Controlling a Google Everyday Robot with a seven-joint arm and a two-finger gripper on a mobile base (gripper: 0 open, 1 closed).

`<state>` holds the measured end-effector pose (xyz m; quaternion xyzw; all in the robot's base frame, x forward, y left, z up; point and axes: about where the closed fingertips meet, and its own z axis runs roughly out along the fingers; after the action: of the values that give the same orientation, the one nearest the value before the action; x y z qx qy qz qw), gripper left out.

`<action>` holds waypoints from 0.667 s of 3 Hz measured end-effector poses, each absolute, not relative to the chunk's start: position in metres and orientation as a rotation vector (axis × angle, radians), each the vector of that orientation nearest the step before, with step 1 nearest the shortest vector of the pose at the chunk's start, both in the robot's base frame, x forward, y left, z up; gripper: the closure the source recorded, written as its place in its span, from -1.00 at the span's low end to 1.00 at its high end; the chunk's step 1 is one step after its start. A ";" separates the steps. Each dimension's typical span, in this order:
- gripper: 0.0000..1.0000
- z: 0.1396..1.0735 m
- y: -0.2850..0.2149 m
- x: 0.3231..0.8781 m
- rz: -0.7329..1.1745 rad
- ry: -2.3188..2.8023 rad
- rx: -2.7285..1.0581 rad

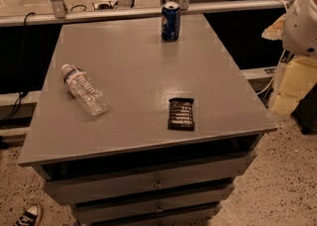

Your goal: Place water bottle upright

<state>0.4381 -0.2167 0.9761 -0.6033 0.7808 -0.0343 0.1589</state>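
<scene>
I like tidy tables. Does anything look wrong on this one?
Yes. The water bottle lies tipped on its side at the left of the table, while the can stands upright. The end effector is off to the right, away from it.

View from my station. On the table (138, 66), the water bottle (85, 89) lies on its side in the left half, cap toward the rear left, base toward the front right. The can (170, 21) stands upright at the rear edge, right of centre, well apart from the bottle. The snack bar (181, 114) lies flat near the front, right of centre, between me and the can. Drawers (153, 183) stack below the tabletop's front edge. A rail (124, 12) runs behind the table. I see the gripper (290, 91) off the table's right edge, over the floor (282, 190). A shoe (28, 216) sits on the floor, front left.
</scene>
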 end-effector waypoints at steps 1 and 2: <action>-1.00 0.977 -0.216 0.438 -0.099 2.229 -1.723; -1.00 0.979 -0.159 0.448 -0.008 2.129 -1.747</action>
<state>0.4480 -0.1590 0.9795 -0.6226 0.7585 -0.0028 0.1925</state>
